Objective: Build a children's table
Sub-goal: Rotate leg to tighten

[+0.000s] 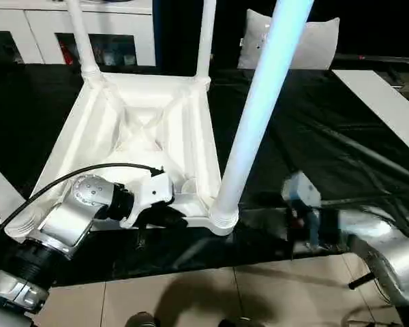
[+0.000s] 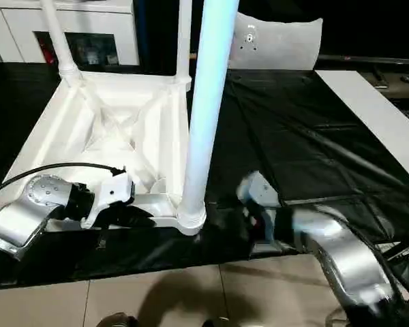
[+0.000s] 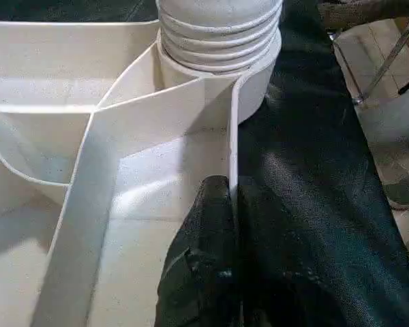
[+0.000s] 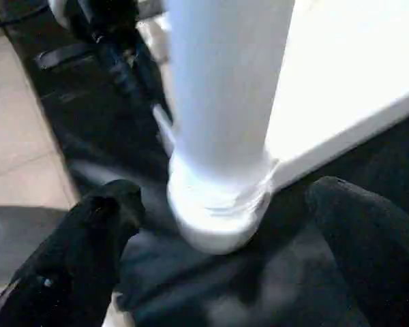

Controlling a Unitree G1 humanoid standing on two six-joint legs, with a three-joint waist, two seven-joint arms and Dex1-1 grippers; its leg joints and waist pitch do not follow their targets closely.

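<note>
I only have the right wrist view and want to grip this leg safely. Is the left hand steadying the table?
Observer: Yes. The left hand is shut on the rim of the table, beside that leg's socket.
Operator: How many legs are in?
Observer: Four stand upright: two near legs and two far legs.
Operator: Is mine fully seated?
Observer: The left wrist view has its ribbed rings above the socket; beyond that I cannot tell.
</note>
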